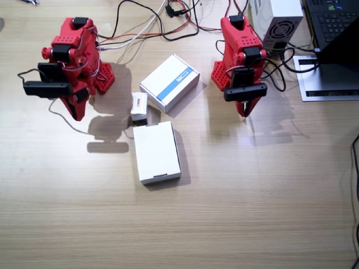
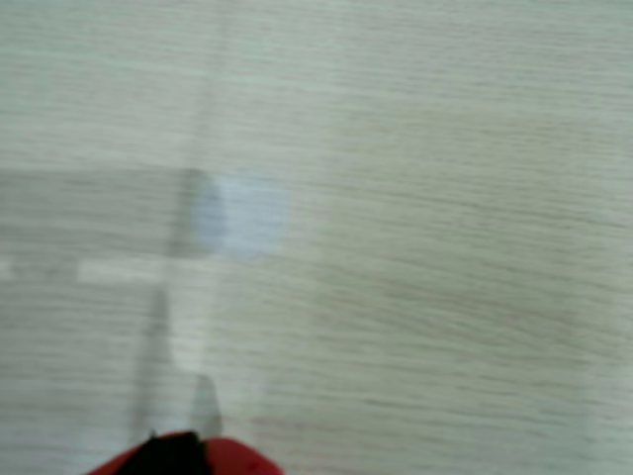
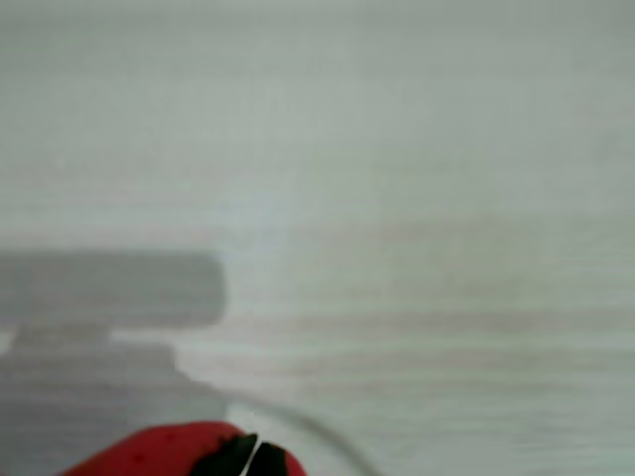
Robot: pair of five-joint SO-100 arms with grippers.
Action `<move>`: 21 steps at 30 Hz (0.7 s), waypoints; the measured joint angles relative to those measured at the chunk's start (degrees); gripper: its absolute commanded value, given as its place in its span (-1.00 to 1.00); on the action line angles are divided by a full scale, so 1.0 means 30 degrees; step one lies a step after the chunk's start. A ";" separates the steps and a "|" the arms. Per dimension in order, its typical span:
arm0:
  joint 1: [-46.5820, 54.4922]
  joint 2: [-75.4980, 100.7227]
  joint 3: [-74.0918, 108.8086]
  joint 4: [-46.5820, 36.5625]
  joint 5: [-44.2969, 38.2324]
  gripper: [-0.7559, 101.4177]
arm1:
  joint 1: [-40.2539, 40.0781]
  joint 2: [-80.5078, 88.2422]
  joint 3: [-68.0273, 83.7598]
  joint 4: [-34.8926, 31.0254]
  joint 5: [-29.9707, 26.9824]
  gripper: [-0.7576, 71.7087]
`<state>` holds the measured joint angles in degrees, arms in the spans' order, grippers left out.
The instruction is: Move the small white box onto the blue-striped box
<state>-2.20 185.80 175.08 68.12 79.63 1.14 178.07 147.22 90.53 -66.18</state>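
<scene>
The small white box stands on the wooden table between the two arms, touching the near-left corner of the blue-striped box, which lies flat and turned at an angle. My right gripper points down at the table well to the left of both boxes, jaws shut and empty. My left gripper hangs tip-down to the right of the blue-striped box, also shut on nothing. Each wrist view shows only blurred bare table and a red jaw tip; no box shows in them.
A large plain white flat box lies just in front of the small white box. Cables run along the far edge. A grey power supply, a laptop and a silver stand fill the far right corner.
</scene>
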 measured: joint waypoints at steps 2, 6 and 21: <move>0.0000 0.0000 0.0000 0.0000 0.0000 -0.99 | -0.0703 -0.1436 -0.2373 0.0703 0.0000 -0.97; 0.0000 0.0000 0.0000 0.0000 -0.0146 -0.99 | -0.5039 -0.5508 -0.6357 0.1084 0.0469 -0.97; 0.0000 0.0000 0.0000 -0.0293 -0.1787 -0.99 | -1.9893 -1.7783 -1.2861 0.0557 0.4951 0.08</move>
<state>-2.20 185.80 175.08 67.24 74.27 -58.54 124.72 108.63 92.20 -51.33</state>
